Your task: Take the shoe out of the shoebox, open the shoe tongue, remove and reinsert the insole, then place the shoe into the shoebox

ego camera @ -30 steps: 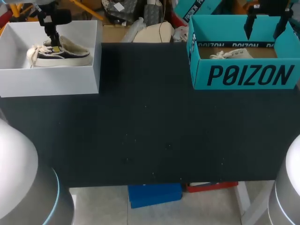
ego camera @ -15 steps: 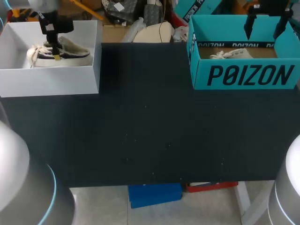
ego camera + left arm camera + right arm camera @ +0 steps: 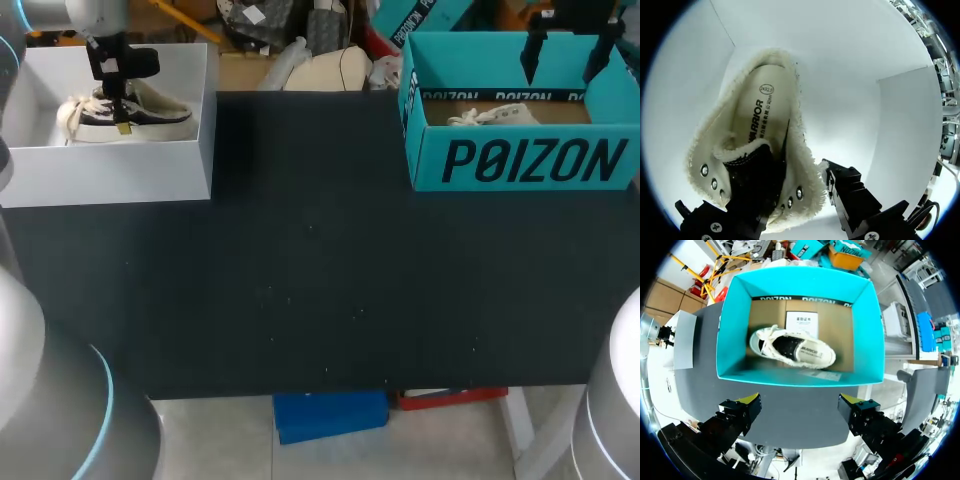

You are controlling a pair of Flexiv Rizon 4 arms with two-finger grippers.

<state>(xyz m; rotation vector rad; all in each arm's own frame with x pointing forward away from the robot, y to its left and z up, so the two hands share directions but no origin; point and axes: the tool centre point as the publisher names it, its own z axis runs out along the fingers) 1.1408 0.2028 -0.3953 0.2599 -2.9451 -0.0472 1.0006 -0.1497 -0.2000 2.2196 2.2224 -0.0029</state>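
A dark low shoe point(image 3: 160, 118) with cream fleece lining and white laces lies in the white shoebox point(image 3: 110, 175) at the table's far left. My left gripper point(image 3: 121, 118) is down in that box on the shoe. In the left wrist view it point(image 3: 792, 180) is open and astride the shoe's eyeleted side wall point(image 3: 800, 192), one finger inside by the dark tongue point(image 3: 752, 165), the other outside. The printed insole point(image 3: 765, 110) lies in the shoe. My right gripper point(image 3: 567, 55) hangs open and empty above the teal shoebox point(image 3: 530, 160); in its own view point(image 3: 800, 401) it holds nothing.
The teal shoebox point(image 3: 795, 377) at the far right holds a second, cream shoe point(image 3: 792, 350) and a paper slip point(image 3: 801, 320). The white box's walls point(image 3: 900, 125) stand close around the left gripper. The black tabletop point(image 3: 330, 270) stretches between the boxes.
My left gripper has come down and slightly right, into the shoe's opening. The shoe itself has stayed put. The right arm has not moved.
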